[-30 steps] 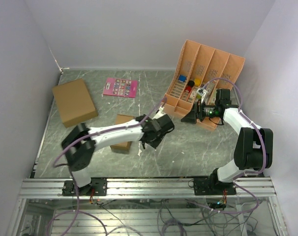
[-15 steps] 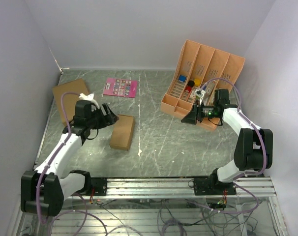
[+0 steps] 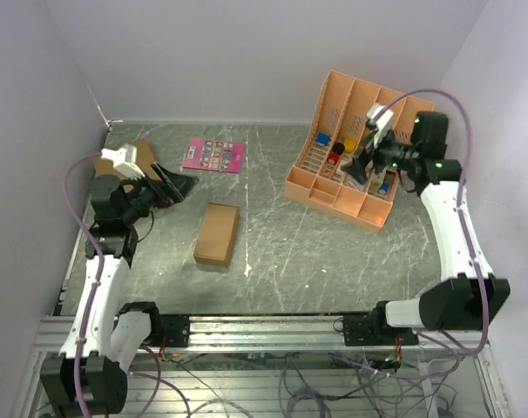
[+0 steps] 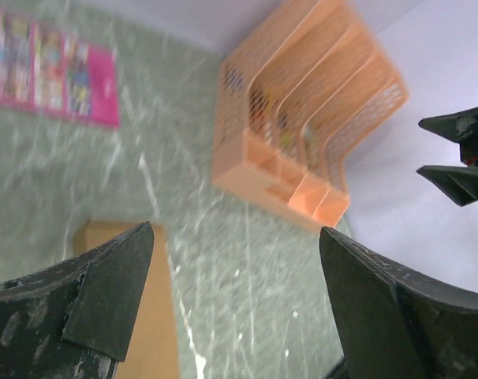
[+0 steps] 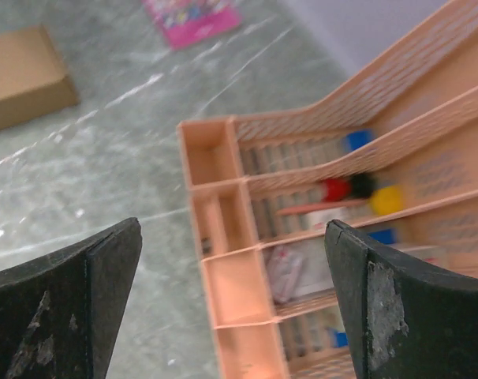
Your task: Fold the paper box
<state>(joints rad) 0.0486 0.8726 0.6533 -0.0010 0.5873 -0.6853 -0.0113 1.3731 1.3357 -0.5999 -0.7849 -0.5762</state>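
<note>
The paper box (image 3: 216,233) is a small brown oblong carton lying flat and closed on the marbled table, with no gripper touching it. My left gripper (image 3: 173,185) hangs open in the air up and to the left of it. In the left wrist view the paper box (image 4: 165,332) shows beside the left finger, under the open left gripper (image 4: 235,233). My right gripper (image 3: 362,165) is raised and open over the orange organizer (image 3: 351,165). The right wrist view shows the right gripper (image 5: 233,229) empty, with the paper box (image 5: 22,75) far off at top left.
A larger brown cardboard box (image 3: 138,157) lies at the back left, partly behind my left arm. A pink printed sheet (image 3: 213,154) lies at the back centre. The orange organizer (image 5: 239,276) holds small coloured items. White walls close in the table on three sides.
My left arm swung away from the paper box to the left and rose. My right gripper lifted from the organizer's front edge to above it and opened wider.
</note>
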